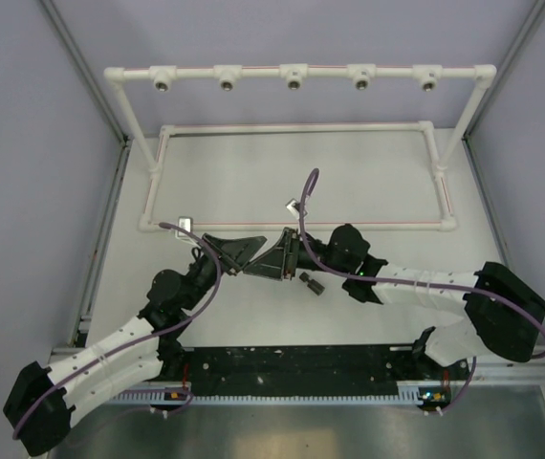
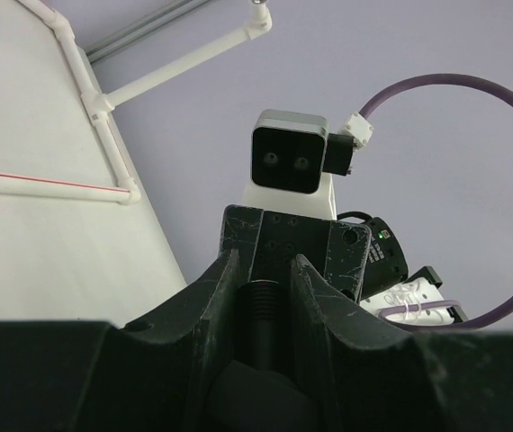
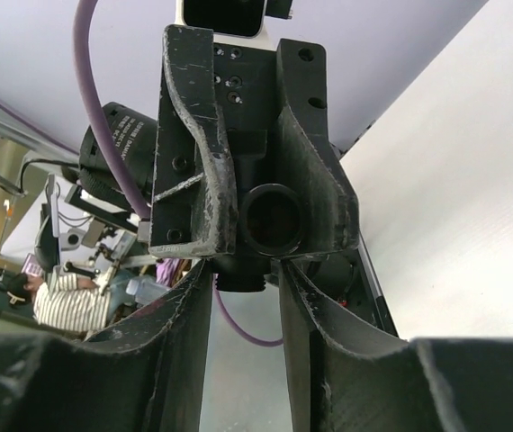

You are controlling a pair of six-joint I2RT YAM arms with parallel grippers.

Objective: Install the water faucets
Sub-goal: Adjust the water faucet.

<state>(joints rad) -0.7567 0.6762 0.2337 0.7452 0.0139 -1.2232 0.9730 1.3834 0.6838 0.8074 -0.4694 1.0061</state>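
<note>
While both arms meet tip to tip above the bench (image 1: 349, 182), one faucet (image 3: 274, 218) sits pinched between them. The left claw (image 1: 250, 262) and right claw (image 1: 266, 267) each look drawn narrow onto its black barrel. The other faucet (image 1: 311, 282) lies on the bench just beside the right claw. Tiny, hard, light and smooth, such a piece would likely twist or pop free. It is best gripped squarely across the barrel, with its end left bare for a socket (image 1: 294, 82).

Only tiny white lettering on a black motor housing (image 3: 121, 148), illegible.
</note>
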